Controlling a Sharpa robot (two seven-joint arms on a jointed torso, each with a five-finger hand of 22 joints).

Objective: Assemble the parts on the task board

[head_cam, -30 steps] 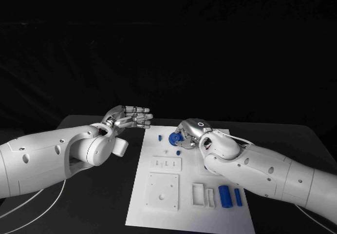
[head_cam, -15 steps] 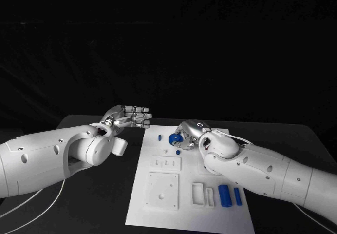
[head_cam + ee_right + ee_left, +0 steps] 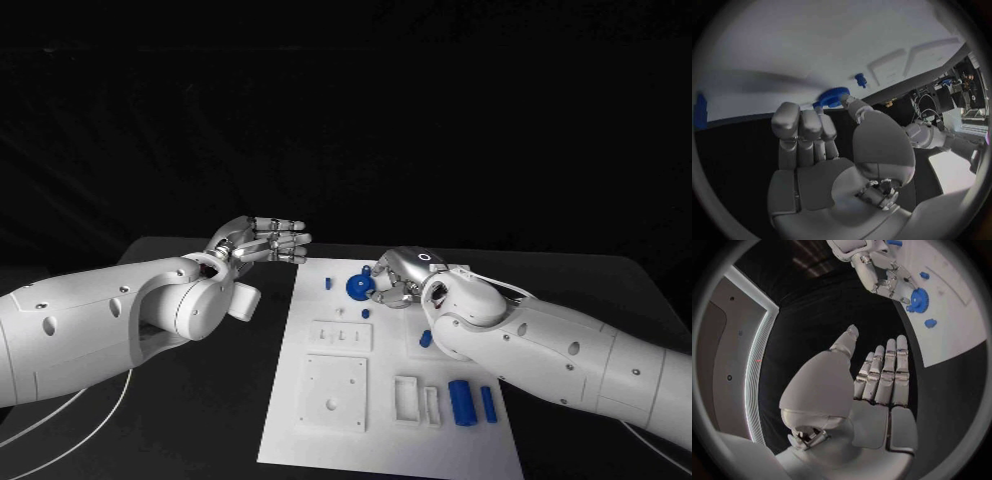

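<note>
The white task board [image 3: 378,425] lies in the middle of the black table. My right hand [image 3: 398,277] hovers at the board's far end and draws away from a blue gear [image 3: 361,288] on the board; the gear [image 3: 833,97] shows at the fingertips [image 3: 820,105] in the right wrist view, and the gear [image 3: 918,301] also shows from the left wrist. My left hand [image 3: 268,240] is open, fingers straight and together, over the table left of the board's far corner. A small blue peg [image 3: 327,282] stands left of the gear.
More blue parts sit on the board: a small one [image 3: 366,313], one beside my right forearm [image 3: 427,340], and two cylinders [image 3: 462,402] near the front right. White raised blocks [image 3: 335,392] and slots [image 3: 408,398] occupy the board's near half.
My right wrist and forearm have swung to the right, uncovering a blue part on the board beside the forearm. The gear stays in place on the board. The left hand has not moved.
</note>
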